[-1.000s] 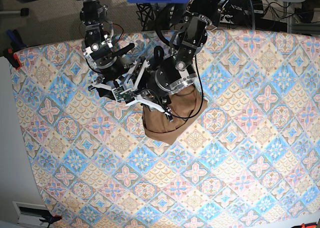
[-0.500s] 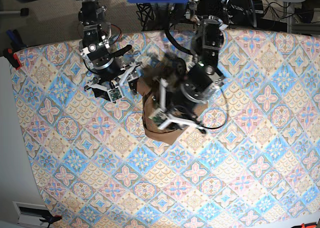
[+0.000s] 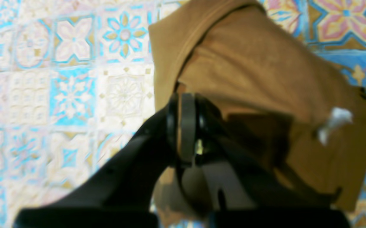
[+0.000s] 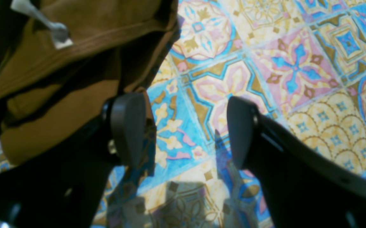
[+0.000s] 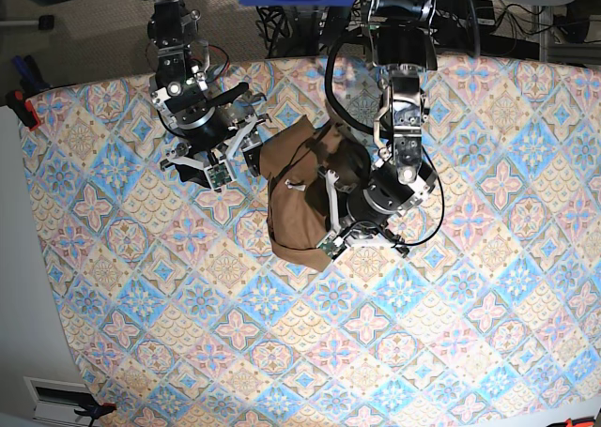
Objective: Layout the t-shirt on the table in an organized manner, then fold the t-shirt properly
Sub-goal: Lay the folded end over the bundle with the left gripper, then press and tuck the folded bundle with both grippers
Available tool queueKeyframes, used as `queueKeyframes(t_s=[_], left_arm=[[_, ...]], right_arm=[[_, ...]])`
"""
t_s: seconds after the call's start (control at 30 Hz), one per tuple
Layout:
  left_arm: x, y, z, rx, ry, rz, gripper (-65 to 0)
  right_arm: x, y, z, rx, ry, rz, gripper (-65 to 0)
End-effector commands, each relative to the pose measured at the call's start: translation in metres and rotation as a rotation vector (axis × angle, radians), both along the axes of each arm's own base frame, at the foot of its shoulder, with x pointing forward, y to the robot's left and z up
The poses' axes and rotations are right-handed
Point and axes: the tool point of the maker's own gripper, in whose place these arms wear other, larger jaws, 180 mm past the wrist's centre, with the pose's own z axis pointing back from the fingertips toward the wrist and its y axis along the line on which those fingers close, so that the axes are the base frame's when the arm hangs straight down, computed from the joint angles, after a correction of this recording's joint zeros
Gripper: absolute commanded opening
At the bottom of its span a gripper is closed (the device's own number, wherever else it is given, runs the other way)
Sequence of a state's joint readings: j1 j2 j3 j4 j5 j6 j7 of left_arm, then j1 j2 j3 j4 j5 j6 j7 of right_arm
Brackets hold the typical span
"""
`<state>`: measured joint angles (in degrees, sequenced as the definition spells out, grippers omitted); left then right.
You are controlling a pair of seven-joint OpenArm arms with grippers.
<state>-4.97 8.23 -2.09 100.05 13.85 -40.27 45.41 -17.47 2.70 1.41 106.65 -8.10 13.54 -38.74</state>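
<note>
While bunched, t-shirt (image 5: 299, 197): heaped mid-table (image 5: 488, 352), white tag (image 3: 331, 123) showing.
Left gripper (image 3: 186, 126): shut, empty, over the shirt.
Right gripper (image 4: 183, 129): jaws apart, empty, just beside the shirt.

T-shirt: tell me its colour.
Plain tan-brown; the t-shirt shows best in the left wrist view.
</note>
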Motion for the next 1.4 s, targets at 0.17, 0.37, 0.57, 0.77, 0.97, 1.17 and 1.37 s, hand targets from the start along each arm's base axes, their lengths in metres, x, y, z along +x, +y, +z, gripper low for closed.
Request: queueKeyframes(t_s=[0.17,0.37,0.57,0.77,0.97,1.17,1.37], left_arm=[[0.010,-0.029,-0.043,-0.138,0.077,-0.048,-65.0],[-0.016,-0.059,-0.084,-0.138,0.200,-0.136,-65.0],[-0.005,-0.051,-0.039,-0.153,0.057,-0.112,-65.0],[0.005,-0.043,0.012,-0.162,-0.096,-0.092,-65.0],[0.005,-0.034,0.046,-0.159,-0.196,-0.073,-65.0],[0.015,0.007,0.057,-0.153,-0.235,0.043,-65.0],[0.028,0.045,0.035,-0.148,-0.180,0.149,-65.0]], right_arm=[[-0.011,0.001,0.000,0.019,-0.002,-0.003,-26.1],[-0.027,0.002,-0.010,0.019,0.037,-0.003,-26.1],[-0.027,0.002,-0.002,0.023,0.015,-0.001,-26.1],[-0.024,0.003,0.006,0.023,-0.006,0.000,-28.4],[-0.021,0.003,0.009,0.023,-0.017,0.000,-60.8],[-0.010,0.005,0.020,0.028,-0.055,0.001,-65.0],[0.004,0.023,0.035,0.047,-0.107,0.046,-65.0]])
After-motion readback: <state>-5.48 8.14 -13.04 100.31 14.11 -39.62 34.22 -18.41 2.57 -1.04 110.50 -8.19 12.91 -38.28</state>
